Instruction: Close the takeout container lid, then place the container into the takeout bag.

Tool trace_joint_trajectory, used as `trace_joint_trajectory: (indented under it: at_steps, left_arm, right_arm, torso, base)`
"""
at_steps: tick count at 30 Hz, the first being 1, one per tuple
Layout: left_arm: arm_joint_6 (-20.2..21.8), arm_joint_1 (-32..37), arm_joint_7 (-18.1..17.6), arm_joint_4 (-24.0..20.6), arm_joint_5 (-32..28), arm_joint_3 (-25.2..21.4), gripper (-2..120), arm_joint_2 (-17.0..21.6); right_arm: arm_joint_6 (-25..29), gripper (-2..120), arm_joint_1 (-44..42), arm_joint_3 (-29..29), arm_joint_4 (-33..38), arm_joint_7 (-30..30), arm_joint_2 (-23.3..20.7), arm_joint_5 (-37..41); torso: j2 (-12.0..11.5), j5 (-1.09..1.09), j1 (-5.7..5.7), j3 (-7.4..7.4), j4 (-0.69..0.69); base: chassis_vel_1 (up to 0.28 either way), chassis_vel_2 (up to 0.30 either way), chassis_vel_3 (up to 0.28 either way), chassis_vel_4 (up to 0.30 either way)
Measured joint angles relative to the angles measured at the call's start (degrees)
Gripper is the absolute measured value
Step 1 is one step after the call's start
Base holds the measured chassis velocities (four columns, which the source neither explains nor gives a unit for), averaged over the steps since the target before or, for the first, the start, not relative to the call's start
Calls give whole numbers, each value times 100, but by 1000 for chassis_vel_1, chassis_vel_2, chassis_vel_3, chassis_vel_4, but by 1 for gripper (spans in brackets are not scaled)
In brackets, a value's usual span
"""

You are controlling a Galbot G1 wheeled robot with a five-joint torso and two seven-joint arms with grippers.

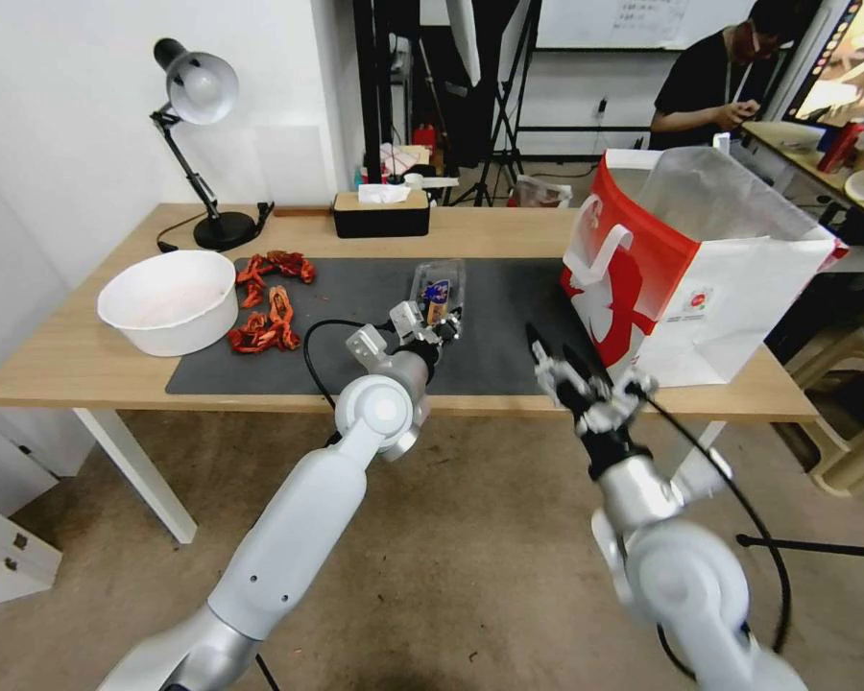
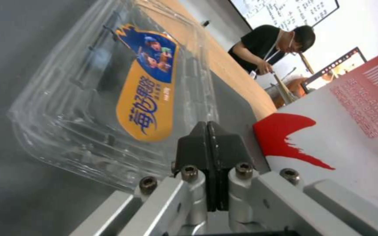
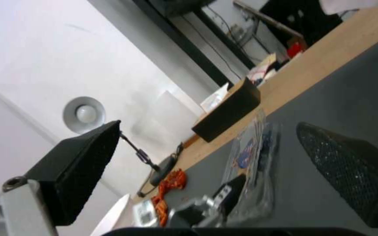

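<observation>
The takeout container (image 1: 439, 288) lies on the grey mat (image 1: 288, 369) near the table's middle, the mat showing through the clear plastic. Its lid (image 2: 110, 95) is folded over the other half, orange and blue label facing up; I cannot tell whether it is latched. My left gripper (image 1: 444, 329) is shut, and its fingertips (image 2: 207, 126) sit right at the container's near edge with nothing between them. Off to the right, my right gripper (image 1: 557, 355) hangs open over the mat's front edge, between the container and the takeout bag (image 1: 701, 288), which stands upright and open-topped at the table's right end.
A white bowl (image 1: 168, 299) and red scraps (image 1: 269, 307) sit on the left of the table. At the back stand a black tissue box (image 1: 381, 213) and a desk lamp (image 1: 197, 96). The table's front edge runs just under both wrists.
</observation>
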Motion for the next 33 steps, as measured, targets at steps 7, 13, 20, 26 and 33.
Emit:
trace_joint_trajectory:
  at_steps: [7, 13, 20, 26, 33]
  left_arm:
    - [-25, 8, -6, 0, -9, -33, 0, 39]
    - [-49, 46, -2, 24, -10, -81, 0, 28]
    - [-59, 79, 23, 28, -30, -187, 0, 58]
    - [-66, 118, 41, 28, -38, -218, 0, 66]
    - [-95, 149, 44, 43, -38, -240, 0, 24]
  right_arm:
    - [-922, 100, 1312, -267, -847, 815, 76, 508]
    - [-1629, 100, 2329, -554, -1783, 1379, 237, 626]
    - [-2664, 100, 3131, -786, -2625, 1851, 501, 751]
    - [-3069, 100, 3448, -977, -3100, 1968, 583, 832]
    - [-3333, 100, 3835, -1129, -3699, 1998, 746, 1043]
  torso:
    - [0, 1, 0, 0, -2]
    - [0, 0, 1, 0, 1]
    - [0, -1, 1, 0, 0]
    - [0, 0, 1, 0, -1]
    - [0, -1, 0, -1, -1]
  base:
    - [0, 0, 0, 0]
    - [0, 0, 0, 0]
    - [0, 0, 0, 0]
    - [0, 0, 0, 0]
    - [0, 0, 0, 0]
